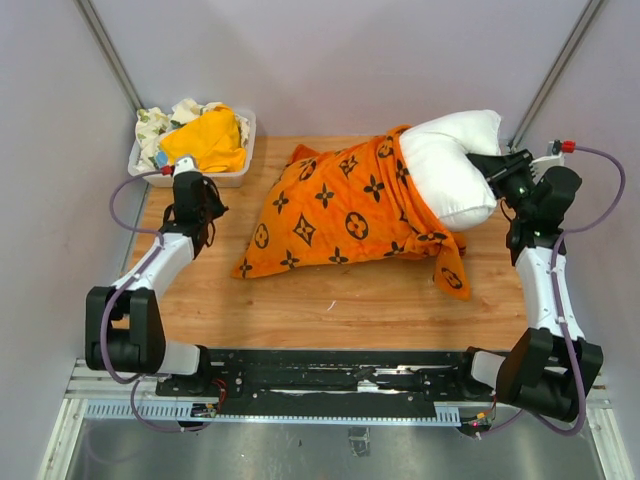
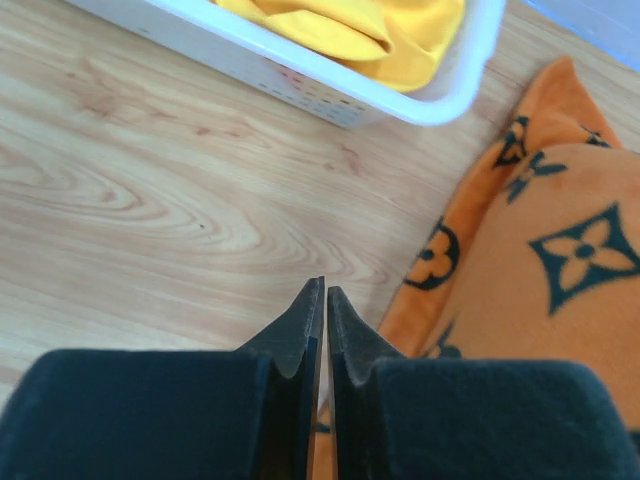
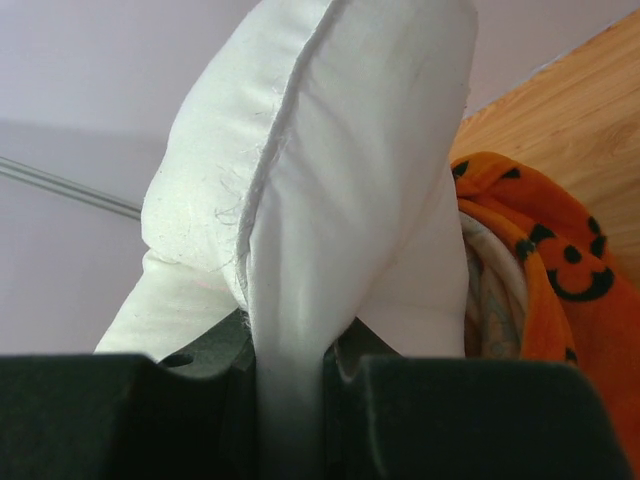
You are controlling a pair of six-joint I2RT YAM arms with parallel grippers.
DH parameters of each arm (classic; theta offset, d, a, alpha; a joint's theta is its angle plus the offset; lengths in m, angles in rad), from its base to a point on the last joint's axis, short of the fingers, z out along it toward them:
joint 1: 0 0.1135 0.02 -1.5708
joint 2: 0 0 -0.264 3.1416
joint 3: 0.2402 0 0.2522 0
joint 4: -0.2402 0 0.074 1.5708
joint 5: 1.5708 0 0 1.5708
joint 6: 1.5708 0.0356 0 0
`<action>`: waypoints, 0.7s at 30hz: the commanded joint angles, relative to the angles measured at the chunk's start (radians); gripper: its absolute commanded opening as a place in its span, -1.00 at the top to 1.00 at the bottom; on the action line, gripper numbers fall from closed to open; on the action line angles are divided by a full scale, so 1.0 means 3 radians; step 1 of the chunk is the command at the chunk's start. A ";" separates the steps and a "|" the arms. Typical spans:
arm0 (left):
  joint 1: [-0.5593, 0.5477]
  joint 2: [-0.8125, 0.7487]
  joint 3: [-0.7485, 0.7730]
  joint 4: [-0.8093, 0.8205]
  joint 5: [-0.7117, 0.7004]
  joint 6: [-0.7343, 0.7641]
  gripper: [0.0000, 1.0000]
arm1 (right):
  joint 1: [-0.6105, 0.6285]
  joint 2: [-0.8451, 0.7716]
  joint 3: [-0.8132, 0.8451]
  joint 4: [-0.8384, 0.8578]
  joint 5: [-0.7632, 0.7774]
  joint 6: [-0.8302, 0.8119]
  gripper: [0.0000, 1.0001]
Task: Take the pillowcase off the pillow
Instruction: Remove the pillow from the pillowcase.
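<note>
Overhead, pillowcase (image 1: 340, 215): orange with black motifs, lay mid-bench, its open mouth to the right and still round most of the pillow.
Pillow (image 1: 450, 170): white end stuck out of that mouth at the far right, raised off the bench (image 1: 330, 300).
Right gripper (image 1: 483, 165): sat at the exposed white end, touching it.
Left gripper (image 1: 200, 205): stood at the far left, just before the basket (image 1: 235, 178), apart from the printed fabric.
Basket contents: yellow cloth (image 1: 205, 140) piled on top.

Left wrist, left gripper (image 2: 325, 300): jaws drawn narrow, tips almost touching over bare wood of the bench (image 2: 150, 200).
Pillowcase (image 2: 560, 280): its edge lay just right of the tips; a thin orange strip showed low in the slit, and whether it was pinched I could not tell.
Basket (image 2: 440, 105): white rim across the top, yellow cloth (image 2: 380, 30) inside.

Right wrist, right gripper (image 3: 290, 360): jaws clamped on a fold of the pillow (image 3: 330, 150), which rose upright from them.
Pillowcase (image 3: 540, 250): bunched to the right behind the white fabric, pale inner side showing.
</note>
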 commanded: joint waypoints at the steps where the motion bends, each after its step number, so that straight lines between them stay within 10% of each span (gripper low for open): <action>1: 0.0005 -0.0303 -0.0125 0.0189 0.0467 -0.0031 0.74 | -0.0048 -0.0153 0.0125 0.0374 0.0119 -0.0003 0.99; 4: -0.0133 -0.0339 -0.0217 0.0530 0.1191 -0.0080 -0.16 | -0.0023 -0.0149 0.0114 0.0343 0.0109 -0.0052 0.99; 7: -0.0467 -0.0196 -0.0066 0.0360 0.1154 -0.0011 -0.43 | -0.0012 -0.0138 0.0081 0.0347 0.0085 -0.0047 0.99; 16: -0.0678 -0.0267 -0.0477 0.0462 0.1006 -0.0244 -0.45 | 0.0008 -0.0233 0.0072 0.0231 0.0089 -0.0142 0.99; 21: -0.0678 -0.0173 -0.0615 0.0535 0.1018 -0.0288 0.07 | 0.0023 -0.0229 0.0038 0.0237 0.0061 -0.0135 0.99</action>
